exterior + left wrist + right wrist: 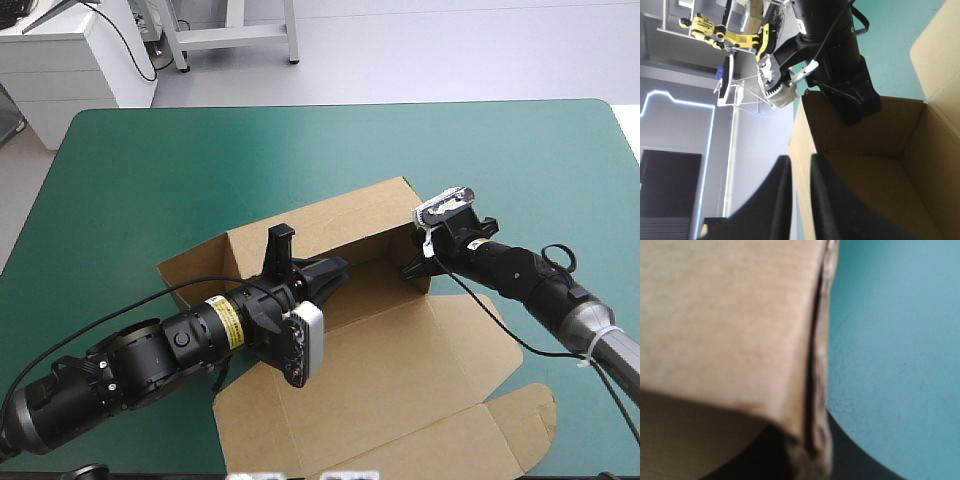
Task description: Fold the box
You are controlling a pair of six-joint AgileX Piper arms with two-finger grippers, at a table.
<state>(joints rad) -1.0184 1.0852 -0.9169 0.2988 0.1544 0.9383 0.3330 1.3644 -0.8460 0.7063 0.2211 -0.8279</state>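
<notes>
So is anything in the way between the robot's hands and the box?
Nothing visible. The left hand is empty above the box, and the right hand pinches the wall at its right corner.

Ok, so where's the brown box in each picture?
High view: the box sits mid-table, walls raised at the far side, lid flat toward the near edge.
Left wrist view: the box opens ahead of the left gripper, nothing between its fingers.
Right wrist view: one box wall, close up.
Shared landmark: the teal-green cover beside the box.
</notes>
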